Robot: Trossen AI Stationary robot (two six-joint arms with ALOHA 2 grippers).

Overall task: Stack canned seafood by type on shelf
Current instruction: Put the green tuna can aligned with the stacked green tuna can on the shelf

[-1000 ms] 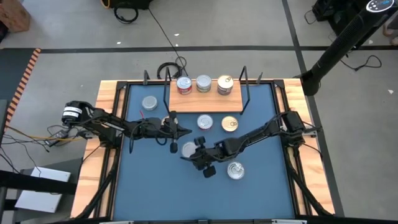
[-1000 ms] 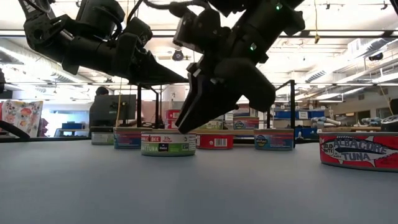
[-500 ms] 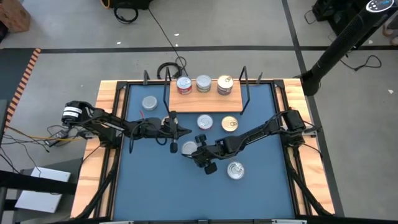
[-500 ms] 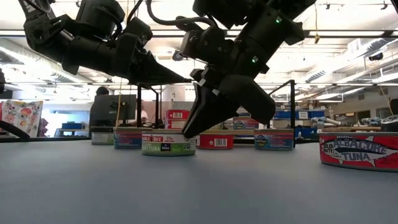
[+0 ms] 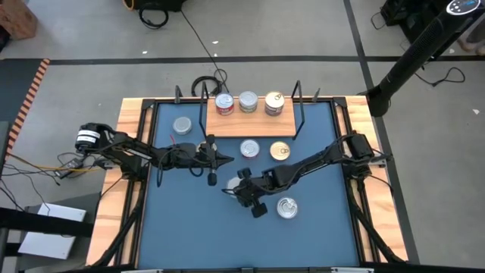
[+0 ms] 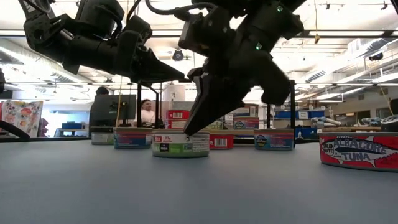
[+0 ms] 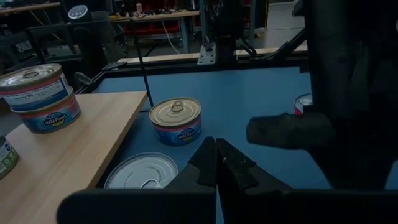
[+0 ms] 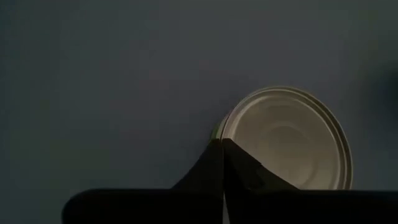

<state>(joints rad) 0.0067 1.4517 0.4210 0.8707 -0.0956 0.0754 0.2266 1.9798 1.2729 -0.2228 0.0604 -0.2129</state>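
Note:
A silver-topped tin of canned seafood [image 8: 286, 140] with green-and-white sides [image 6: 180, 144] stands flat on the blue table mat. My right gripper [image 8: 221, 143] is shut, its tips at that tin's rim; in the high view it [image 5: 226, 187] is mid-table. My left gripper [image 5: 225, 158] hangs shut and holds nothing above the mat, left of centre. The shelf [image 5: 241, 125] at the far edge carries a red-sided tin stack [image 5: 224, 104], a silver-topped one [image 5: 248, 101] and a gold-topped one [image 5: 274, 103]. My right gripper's shut fingertips [image 6: 188, 127] touch the tin's top rim at its left edge [image 8: 217, 134]. The fingers slant down from the table's right side, reaching over the lid. The tin stays flat on the mat.
Loose tins stand on the mat: one at the far left [image 5: 183, 126], a silver one [image 5: 249, 149] and a gold one [image 5: 280, 152] before the shelf, a tuna tin [image 5: 286, 206] near the right arm. Black wire uprights [image 5: 299, 106] flank the shelf. A person [image 6: 147, 114] shows in the room behind.
My right gripper has shut its fingers at the tin's left rim and tipped a little. The tin has slid a short way along the mat toward the table's right edge, staying flat.

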